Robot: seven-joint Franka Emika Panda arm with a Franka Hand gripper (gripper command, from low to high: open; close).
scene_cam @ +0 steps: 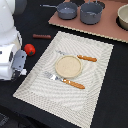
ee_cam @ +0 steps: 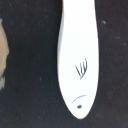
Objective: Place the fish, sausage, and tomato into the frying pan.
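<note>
Gripper shows at the left of the exterior view, but can't tell if it's open or closed. The arm's white body fills the left edge of the exterior view.

Flat white fish-shaped toy [ee_cam: 76, 60] fills the wrist view, lying on the dark surface directly under the camera; only a white end of it visible in the exterior view.

Thin reddish-brown sausage rod [scene_cam: 41, 36] upper left, small red tomato ball [scene_cam: 30, 49] just beside the arm, both outside the shallow dark-grey frying pan [scene_cam: 67, 10] at top centre.

Risks:
- fish is flat, so fingers may slip off
- tomato may roll if nudged
- taller grey pot [scene_cam: 91, 13] sits just beside the pan, so a wrong drop is possible

Count: 1 fish, 1 sausage, 1 tomato, 1 pan, 1 pot, 1 beige plate [scene_cam: 68, 66], 2 orange-handled cutlery pieces.
</note>
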